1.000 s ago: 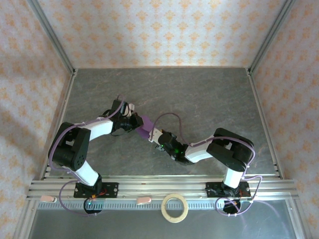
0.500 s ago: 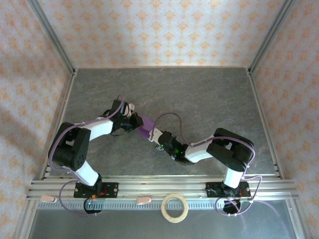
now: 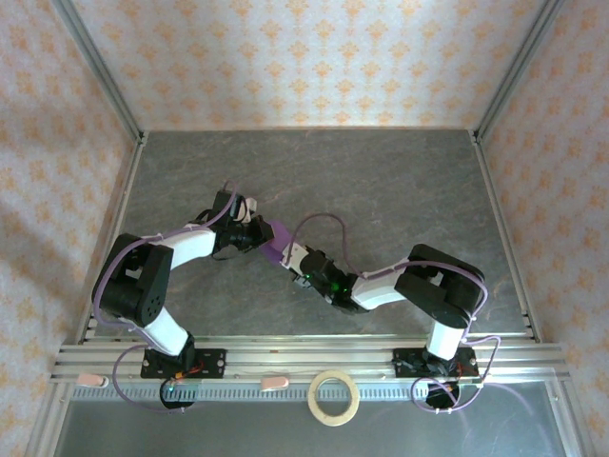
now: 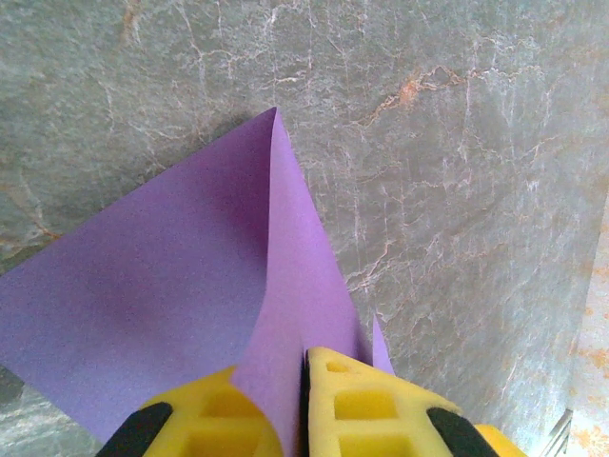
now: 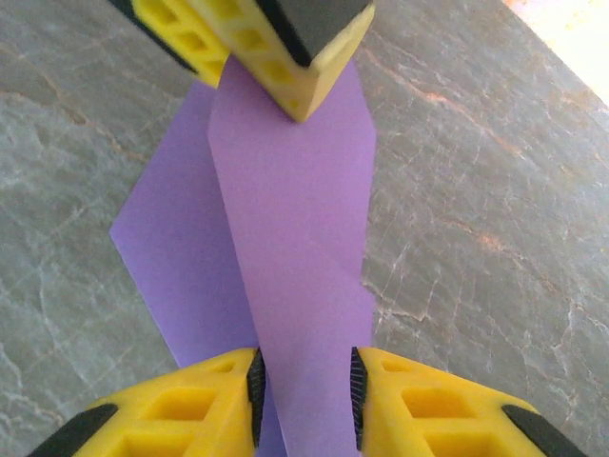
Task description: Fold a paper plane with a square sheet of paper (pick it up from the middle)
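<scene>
Progress: early, as far as can be judged. The square sheet of paper is held betw. both grippers over the middle-left of the table. One long crease w/ an overlapped flap can be made out; no pointed dart, no centre ridge yet, so most folds are left to be done.

Left gripper: fingers clenched tight on the sheet's folded edge, paper pinched betw. the yellow tips.

Right gripper: fingers set partly apart, a clear gap seen, w/ the folded strip lying across that gap. Whether the pads touch the paper's edges can't be told; no firm pinch is shown.
</scene>
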